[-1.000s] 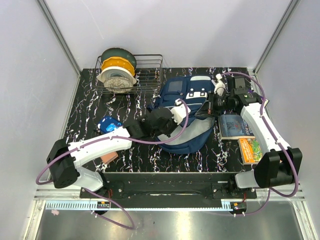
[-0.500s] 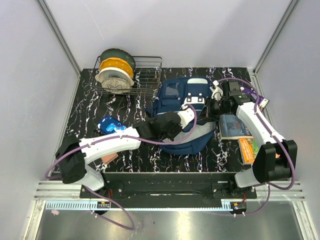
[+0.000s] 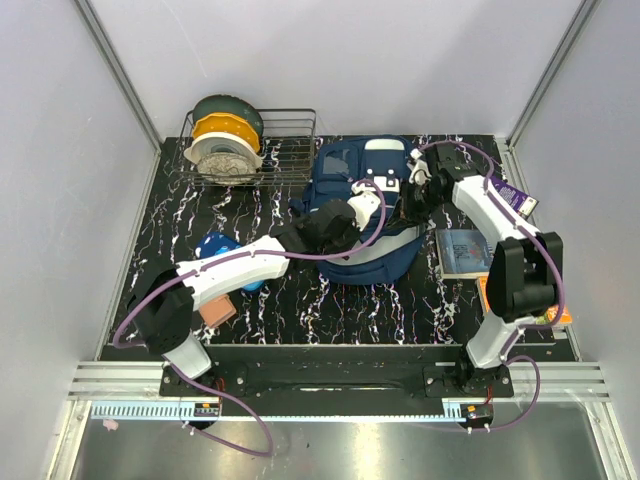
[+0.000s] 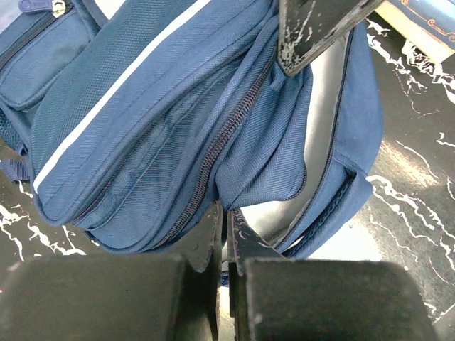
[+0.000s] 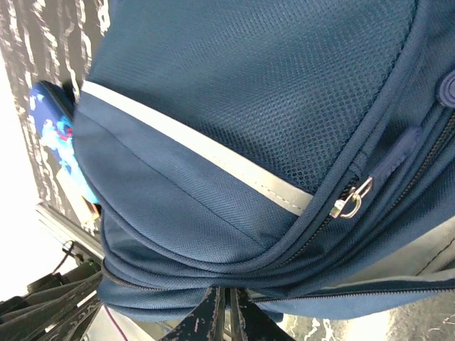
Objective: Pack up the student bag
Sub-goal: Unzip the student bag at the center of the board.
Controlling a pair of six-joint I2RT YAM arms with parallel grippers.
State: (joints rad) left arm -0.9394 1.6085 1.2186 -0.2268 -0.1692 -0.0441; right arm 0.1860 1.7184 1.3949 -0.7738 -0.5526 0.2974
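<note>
Pinching the student bag, which lies toward the back of the black marbled table, my right gripper bunches navy fabric; my left gripper, fingers pressed together, touches its open edge.

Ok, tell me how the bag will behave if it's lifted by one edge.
Probably floppy: the bag lies in soft folds, so it should sag and droop rather than hold its shape. Likely light for its size, as its sides look slack and barely filled. It seems unlikely to roll or tip, since it lies flat and spread out.
</note>
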